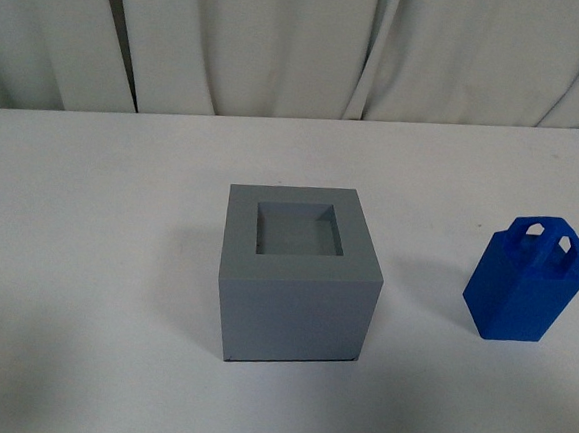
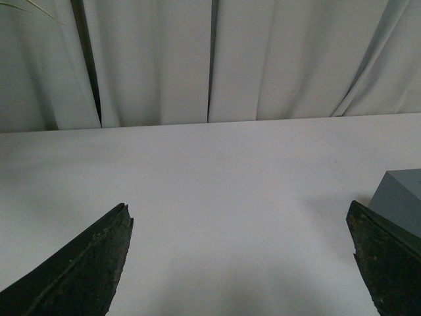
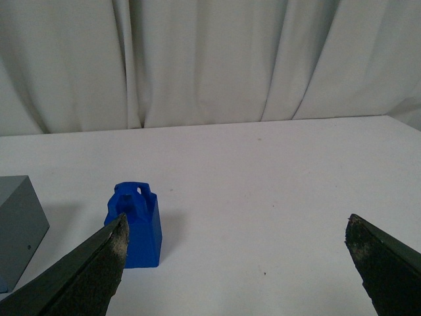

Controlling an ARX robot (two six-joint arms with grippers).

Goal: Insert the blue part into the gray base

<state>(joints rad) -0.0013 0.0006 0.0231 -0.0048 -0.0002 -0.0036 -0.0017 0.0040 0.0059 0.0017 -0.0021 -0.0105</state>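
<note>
right wrist view: right fingers point(image 3: 99, 270) spread, empty; blue part point(image 3: 141, 227) stands upright ahead, offset toward the base-side finger, so this arm looks nearer. left fingers point(image 2: 85, 270) spread, empty. blue plastic, looped handles on top; gray base point(image 1: 297, 317) matte cube, square recess empty, well apart on the surface point(image 1: 99, 212).

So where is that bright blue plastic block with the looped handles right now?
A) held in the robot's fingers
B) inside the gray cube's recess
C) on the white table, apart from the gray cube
C: the bright blue plastic block with looped handles stands on the white table, apart from the matte gray plastic cube, whose square recess is empty.
</note>
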